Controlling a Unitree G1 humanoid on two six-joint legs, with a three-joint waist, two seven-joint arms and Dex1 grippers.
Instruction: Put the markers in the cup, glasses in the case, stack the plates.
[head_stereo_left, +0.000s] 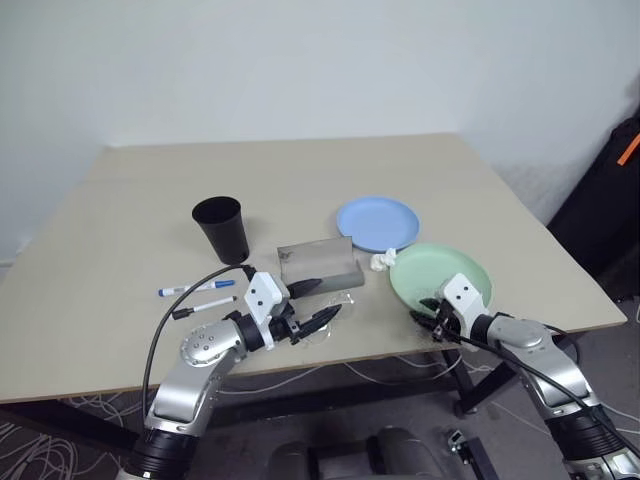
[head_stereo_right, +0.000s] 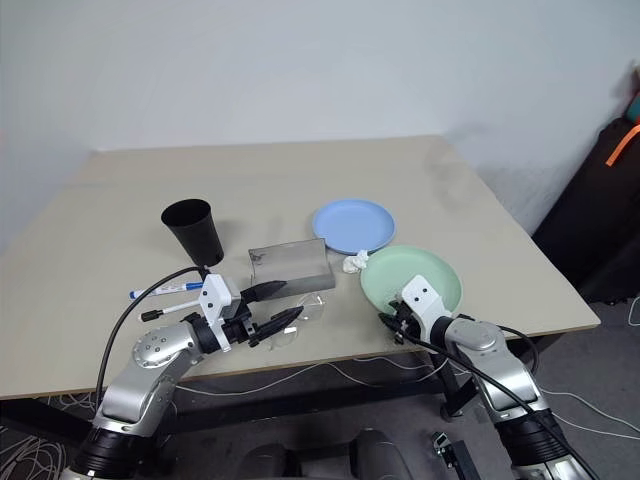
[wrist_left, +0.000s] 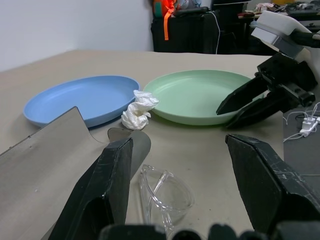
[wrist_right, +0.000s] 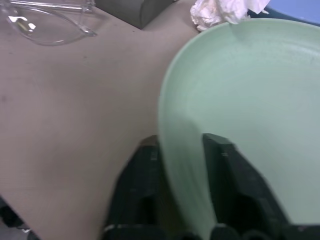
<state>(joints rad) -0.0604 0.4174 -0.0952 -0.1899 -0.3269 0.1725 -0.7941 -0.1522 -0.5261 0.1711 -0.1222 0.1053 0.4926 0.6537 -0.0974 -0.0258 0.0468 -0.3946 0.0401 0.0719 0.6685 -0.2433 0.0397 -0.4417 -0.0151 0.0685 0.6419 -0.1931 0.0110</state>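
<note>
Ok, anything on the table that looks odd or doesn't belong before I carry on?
One stray: a small crumpled white wad lies on the table between the blue plate, the green plate and the grey case. It looks like litter. Nothing is spilled or broken; the cup stands upright.

No readable text, labels, numbers — none legible
</note>
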